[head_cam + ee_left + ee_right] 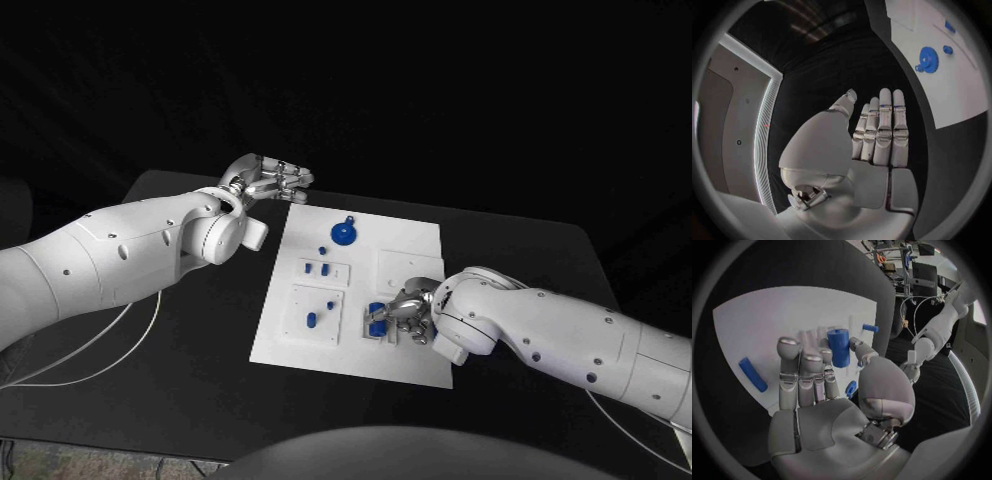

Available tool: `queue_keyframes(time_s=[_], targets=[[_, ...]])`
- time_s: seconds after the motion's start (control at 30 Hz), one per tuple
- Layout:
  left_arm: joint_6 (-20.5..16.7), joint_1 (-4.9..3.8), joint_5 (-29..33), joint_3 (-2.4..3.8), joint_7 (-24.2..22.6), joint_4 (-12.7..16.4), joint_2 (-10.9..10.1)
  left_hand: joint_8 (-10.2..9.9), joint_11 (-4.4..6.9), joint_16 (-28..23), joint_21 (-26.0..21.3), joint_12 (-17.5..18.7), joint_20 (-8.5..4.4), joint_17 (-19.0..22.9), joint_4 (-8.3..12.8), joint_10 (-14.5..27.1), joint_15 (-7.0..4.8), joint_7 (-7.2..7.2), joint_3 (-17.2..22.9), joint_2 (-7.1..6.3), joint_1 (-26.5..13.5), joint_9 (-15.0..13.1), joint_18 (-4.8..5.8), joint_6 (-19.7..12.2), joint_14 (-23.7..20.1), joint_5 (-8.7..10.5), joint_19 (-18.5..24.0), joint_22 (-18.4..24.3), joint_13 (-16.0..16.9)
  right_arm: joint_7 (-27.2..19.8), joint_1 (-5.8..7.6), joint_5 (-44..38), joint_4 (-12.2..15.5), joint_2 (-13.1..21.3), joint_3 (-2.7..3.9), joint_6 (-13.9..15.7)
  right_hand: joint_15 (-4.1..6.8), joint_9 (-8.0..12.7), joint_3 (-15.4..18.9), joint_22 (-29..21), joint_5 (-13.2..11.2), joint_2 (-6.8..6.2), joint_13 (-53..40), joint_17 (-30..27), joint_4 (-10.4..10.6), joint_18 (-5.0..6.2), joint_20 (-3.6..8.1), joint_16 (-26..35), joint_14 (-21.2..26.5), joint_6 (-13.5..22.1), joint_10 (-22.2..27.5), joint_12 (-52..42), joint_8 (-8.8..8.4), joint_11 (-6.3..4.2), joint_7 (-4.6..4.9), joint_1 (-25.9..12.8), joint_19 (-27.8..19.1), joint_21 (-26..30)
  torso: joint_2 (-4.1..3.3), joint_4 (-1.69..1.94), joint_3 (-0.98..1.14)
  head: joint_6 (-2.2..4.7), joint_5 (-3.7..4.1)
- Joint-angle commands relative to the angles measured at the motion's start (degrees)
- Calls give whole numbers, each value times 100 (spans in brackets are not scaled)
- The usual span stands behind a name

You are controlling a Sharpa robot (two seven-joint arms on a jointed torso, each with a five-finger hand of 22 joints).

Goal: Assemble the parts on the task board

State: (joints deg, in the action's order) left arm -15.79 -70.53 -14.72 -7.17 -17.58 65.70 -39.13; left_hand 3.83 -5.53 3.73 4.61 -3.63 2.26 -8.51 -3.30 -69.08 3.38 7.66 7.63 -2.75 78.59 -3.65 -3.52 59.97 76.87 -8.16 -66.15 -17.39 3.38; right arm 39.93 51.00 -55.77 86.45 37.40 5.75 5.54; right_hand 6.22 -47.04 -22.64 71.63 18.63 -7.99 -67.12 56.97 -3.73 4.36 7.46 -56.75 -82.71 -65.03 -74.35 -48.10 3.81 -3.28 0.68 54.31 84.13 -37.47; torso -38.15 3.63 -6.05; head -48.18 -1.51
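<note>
Right hand (826, 390) pinches blue cylinder (839, 347) over task board (411, 245); left hand (873, 145) flat, empty.

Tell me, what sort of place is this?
Probably a robotics lab or test bench: a black table holds a white task board with small blue parts, and shelves of equipment stand beyond.

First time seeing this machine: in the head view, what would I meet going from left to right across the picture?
Left hand → blue gear on the white task board → right hand.
</note>
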Motion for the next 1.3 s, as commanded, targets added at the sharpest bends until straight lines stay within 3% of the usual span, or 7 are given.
queue_keyframes(time_s=[0.03, 0.6, 0.7, 0.8, 0.83, 1.13, 1.3], targets=[[101, -1, -23, 4, -15, 9, 10, -23, -9, -16, -18, 31, 16, -6, 4, 43, -2, -5, -30, 34, -2, -2, 83, -23, -42, 32, -3, 17, -1, 216, -22, -77, 24, -3, -25, -182, 24, 10, -241, 15, 7, 106, 10, 17, -269, -78, 26, 31, -8, -48, -3, 32, -14, -3, 8, 181, 272, 26, -3, 1, -1, -10, -1], [121, -2, -39, 3, -1, 11, 5, -24, -11, -17, -17, 31, 18, -5, 4, 48, 0, -5, -35, 35, 0, -2, 83, -25, -48, 33, -2, 37, -1, 216, -22, -82, 48, 11, -32, -186, 23, 19, -225, 14, 8, 90, 29, 12, -237, -76, 25, 51, -9, -50, 3, 52, -14, -2, 9, 173, 271, 40, -3, 3, 0, -11, -14], [122, -2, -39, 3, 0, 9, 7, -25, -12, -17, -15, 31, 20, -4, -2, 51, 2, -5, -44, 37, -5, -2, 83, -26, -53, 32, -3, 65, 0, 216, -22, -96, 36, 9, -32, -170, 18, 21, -180, 10, -328, 71, 34, 15, -178, -74, 22, 56, -10, -44, 4, 55, -15, 6, 16, 148, 270, 58, -4, 2, 0, -9, -11], [123, -2, -40, 3, 2, 7, 11, -25, -12, -17, -15, 31, 20, -4, -2, 51, 2, -5, -44, 37, -5, -2, 83, -26, -53, 32, -3, 65, 0, 215, -22, -123, 19, 9, -32, -161, 2, 1, -58, 10, -1480, -7, 47, 18, 35, -68, 11, 62, -11, -53, 2, 67, -12, 30, 42, 158, 271, 61, -2, 4, -1, -16, -8], [124, -2, -40, 3, 2, 7, 12, -25, -12, -17, -15, 31, 20, -4, -2, 51, 2, -5, -44, 37, -5, -2, 83, -26, -53, 32, -3, 65, 0, 215, -22, -127, 15, 9, -32, -162, -1, -19, -1, 7, -1566, -102, 54, 23, 195, -63, 9, 64, -11, -51, 5, 76, -11, 35, 54, 171, 271, 70, -1, 5, -2, -19, -10], [125, -2, -44, 3, 6, 6, 12, -25, -12, -17, -15, 31, 20, -4, -2, 51, 2, -5, -44, 37, -5, -2, 83, -26, -53, 32, -3, 65, 0, 209, -22, -142, 14, 16, -32, -162, -1, -60, 690, 14, -1586, -271, 69, 69, 1025, -69, 15, 98, -10, -10, 24, 150, -11, 54, 79, 401, 269, 88, -2, 5, 0, -25, -12], [126, -2, -45, 3, 8, 7, 10, -25, -12, -17, -15, 31, 20, -4, -2, 51, 2, -5, -44, 37, -5, -2, 83, -26, -53, 32, -3, 65, 0, 206, -22, -144, 23, 19, -32, -139, -2, -57, 730, 15, -1585, -317, 71, 77, 1137, -67, 14, 114, -10, -1, 34, 170, -10, 58, 81, 385, 269, 97, -2, 6, 0, -28, -13]])
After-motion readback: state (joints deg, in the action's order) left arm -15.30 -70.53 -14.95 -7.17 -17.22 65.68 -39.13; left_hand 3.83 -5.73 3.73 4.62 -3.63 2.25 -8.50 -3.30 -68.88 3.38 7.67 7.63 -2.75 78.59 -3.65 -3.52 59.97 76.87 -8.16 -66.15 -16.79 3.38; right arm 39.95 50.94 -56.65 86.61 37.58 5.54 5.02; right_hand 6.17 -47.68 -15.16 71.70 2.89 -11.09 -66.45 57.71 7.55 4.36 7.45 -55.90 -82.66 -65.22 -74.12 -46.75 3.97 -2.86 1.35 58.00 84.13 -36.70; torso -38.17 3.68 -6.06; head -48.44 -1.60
